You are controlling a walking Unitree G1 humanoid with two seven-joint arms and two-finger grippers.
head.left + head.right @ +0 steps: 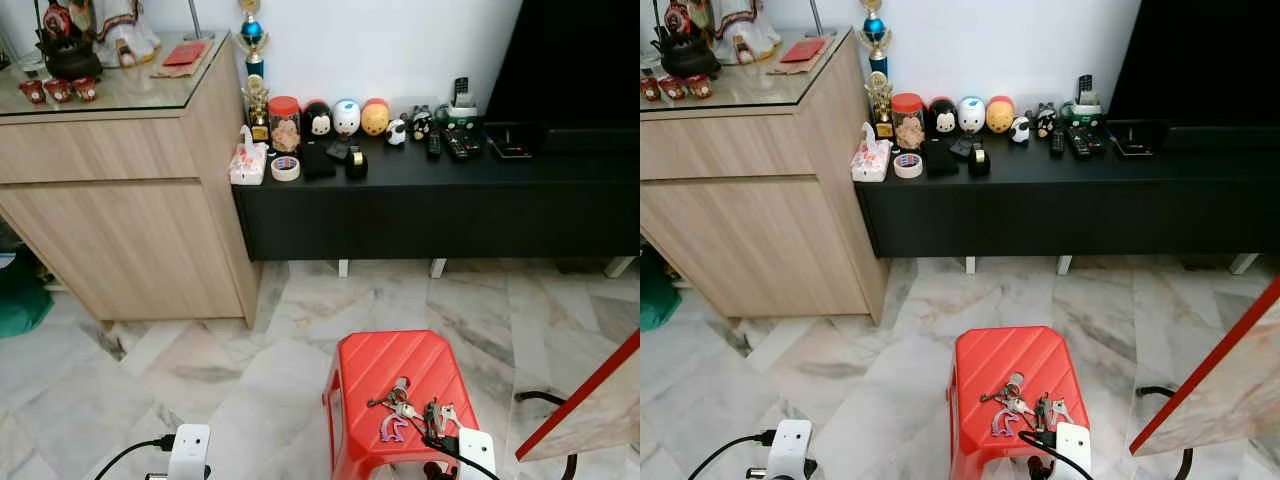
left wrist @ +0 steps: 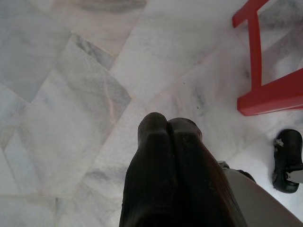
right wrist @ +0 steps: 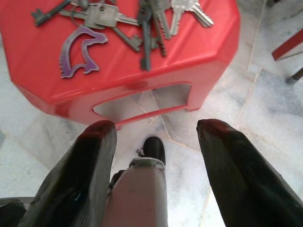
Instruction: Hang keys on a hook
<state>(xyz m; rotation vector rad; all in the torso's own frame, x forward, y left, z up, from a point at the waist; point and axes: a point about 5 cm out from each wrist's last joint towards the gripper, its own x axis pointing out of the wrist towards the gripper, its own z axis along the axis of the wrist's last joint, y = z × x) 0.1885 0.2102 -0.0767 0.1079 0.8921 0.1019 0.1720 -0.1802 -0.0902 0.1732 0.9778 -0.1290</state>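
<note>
Marble floor (image 1: 250, 370), wooden cabinet (image 1: 120, 230), black low console (image 1: 440, 205), white wall (image 1: 380, 45).

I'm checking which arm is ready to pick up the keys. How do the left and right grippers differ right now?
The left gripper has its fingers pressed together, while the right gripper has its fingers spread wide apart. The left gripper hangs over bare marble floor beside the red stool; the right gripper is at the stool's edge, just short of the keys lying on top. Both have black fingers and hold nothing.
</note>
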